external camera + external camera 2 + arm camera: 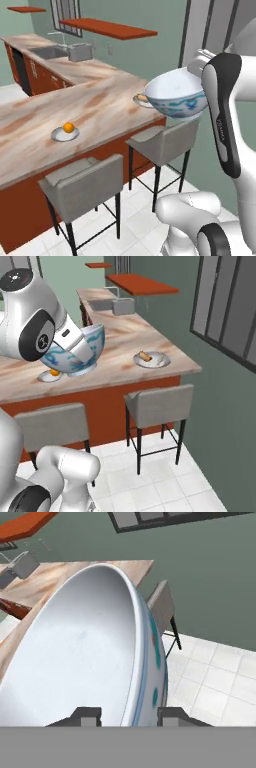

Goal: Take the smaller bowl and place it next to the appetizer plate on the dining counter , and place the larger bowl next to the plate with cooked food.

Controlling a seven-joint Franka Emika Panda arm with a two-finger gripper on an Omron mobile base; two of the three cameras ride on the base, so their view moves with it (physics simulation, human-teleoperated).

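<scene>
Hand view first: gripper (pixel 125 716) pinching the rim of the larger bowl (pixel 80 657), one finger inside the white hollow, the other outside against the blue-teal paint, so clamped shut on the wall. Makes sense as a hold, since a wide bowl like that offers no other edge thin enough for two small fingers. Left base view: same bowl (pixel 176 97) hanging in the air, tipped a bit, above the near edge of the dining counter (pixel 45 125) and over the stools (pixel 82 182). Carried high probably to clear the slab edge and the chair backs. Plate with cooked food (pixel 142 99) peeking out at about 9 o'clock of the bowl, partly hidden behind it; clearer in the right base view (pixel 151 359), sitting alone near the counter's end with bare marble around it. Appetizer plate (pixel 65 133) with its orange ball further along, roughly 8 o'clock from the bowl in the left base view. Reads like mid-carry, drop-off not yet done; next bit likely needs levelling the bowl before lowering beside the cooked-food plate, otherwise risk of landing on the rim or knocking the plate.
</scene>
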